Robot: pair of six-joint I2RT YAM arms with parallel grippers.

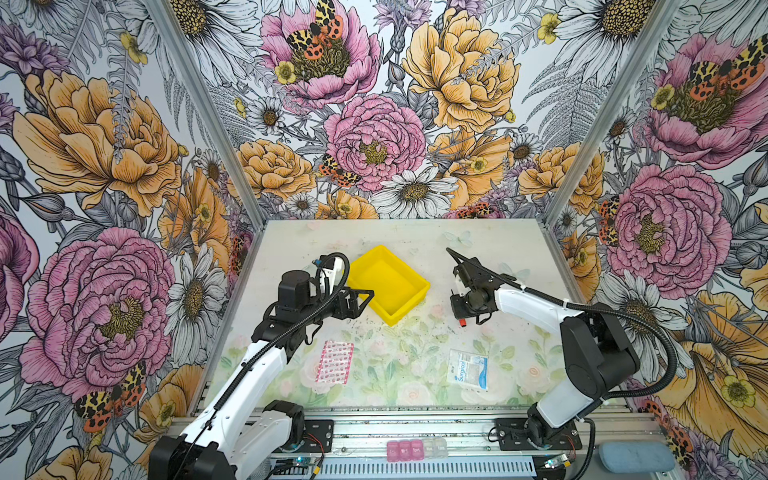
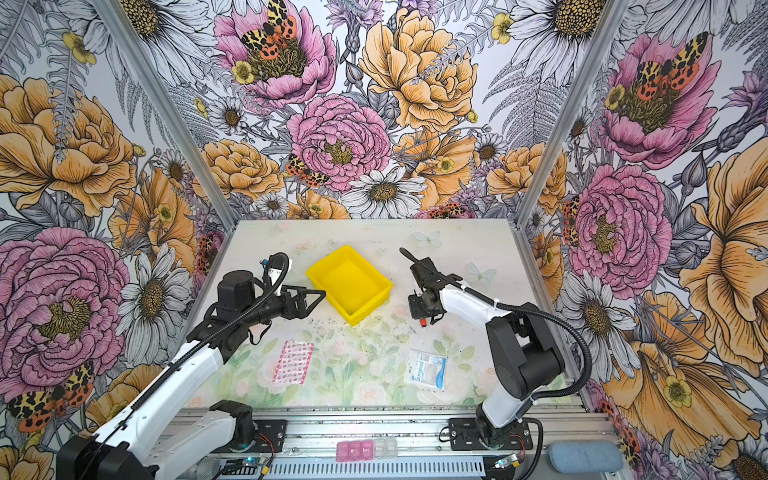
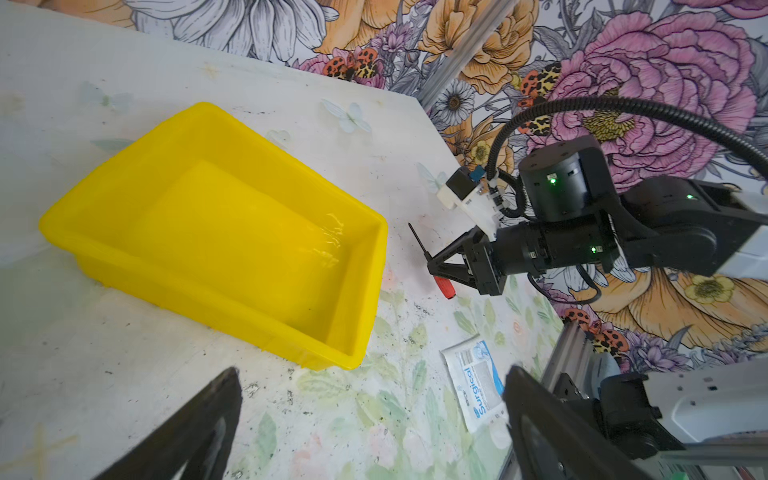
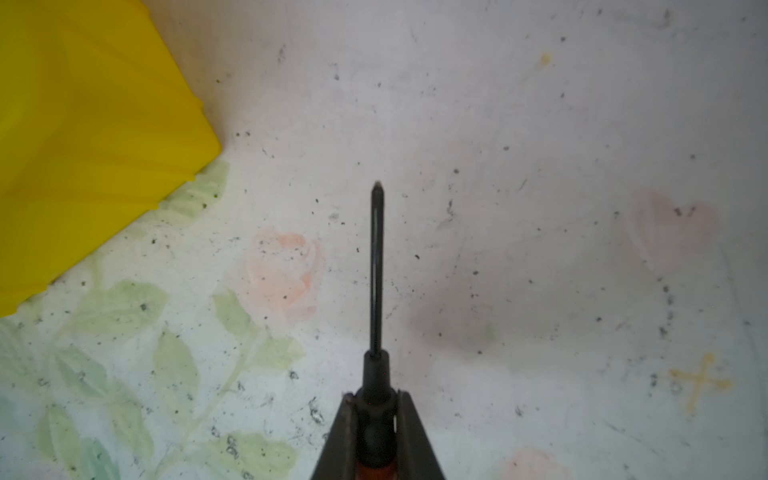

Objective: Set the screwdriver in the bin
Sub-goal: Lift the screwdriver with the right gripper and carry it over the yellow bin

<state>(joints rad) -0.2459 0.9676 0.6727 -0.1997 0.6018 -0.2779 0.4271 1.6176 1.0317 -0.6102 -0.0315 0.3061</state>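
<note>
The yellow bin [image 1: 390, 286] [image 2: 353, 282] [image 3: 232, 232] sits empty at mid-table; one corner shows in the right wrist view [image 4: 83, 145]. To its right, my right gripper [image 4: 376, 399] [image 3: 434, 268] is shut on the screwdriver [image 4: 377, 270] [image 3: 444, 286] at the black collar between shaft and red-orange handle. Its thin black shaft sticks out past the fingers, low over the table. From the top views only the red handle end [image 1: 462, 322] [image 2: 423, 322] shows under the gripper. My left gripper [image 3: 372, 372] [image 1: 370, 296] hovers open at the bin's near-left rim, holding nothing.
A pink-patterned strip packet [image 1: 333, 360] lies front left and a white "Surgical" packet [image 1: 467, 369] [image 3: 473, 382] front right. A pink pill box [image 1: 405, 451] and a blue pad [image 1: 636, 457] rest on the front rail. Flowered walls close three sides.
</note>
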